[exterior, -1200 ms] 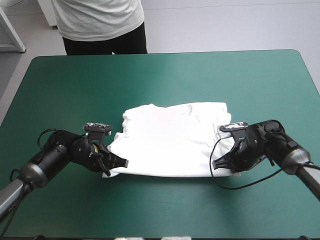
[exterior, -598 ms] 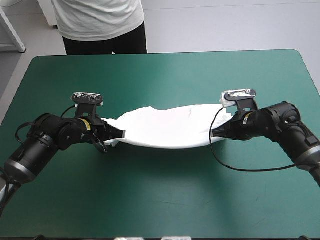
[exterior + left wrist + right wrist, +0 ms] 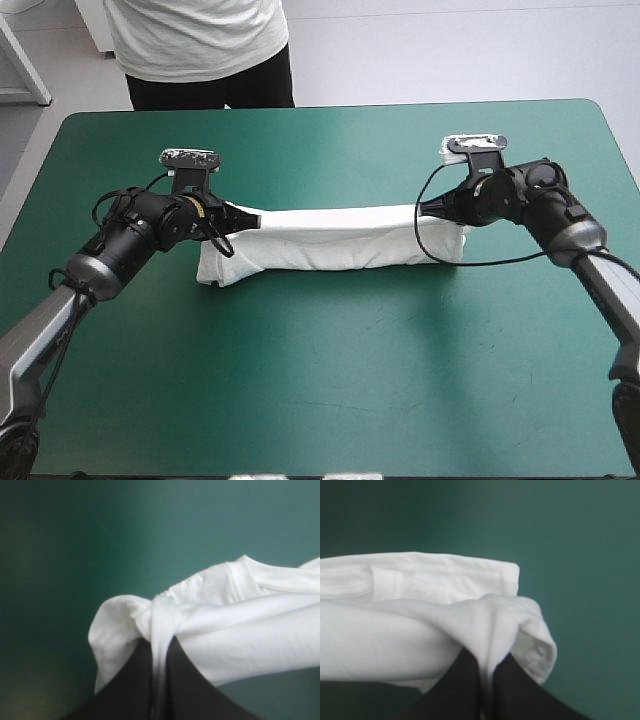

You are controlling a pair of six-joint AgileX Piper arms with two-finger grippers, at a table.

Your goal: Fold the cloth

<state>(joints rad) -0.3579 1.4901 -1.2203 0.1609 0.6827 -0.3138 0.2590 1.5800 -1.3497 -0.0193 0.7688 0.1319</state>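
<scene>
The white T-shirt lies as a long narrow folded band across the middle of the teal-green table. At its left end my left gripper is shut on the T-shirt, a pinch of white cloth caught between its black fingers. My right gripper is shut on the T-shirt at the right end, where the fabric bunches over the fingertips. Both ends are held at the band's far edge, well above the table.
A person stands beyond the table's far edge, not over its top. The right arm's black cable loops down over the right end of the T-shirt. Bare teal-green cover stretches in front of the band.
Both grippers carried the near edge of the T-shirt up and away toward the far side, folding the spread shirt over into a narrow band.
</scene>
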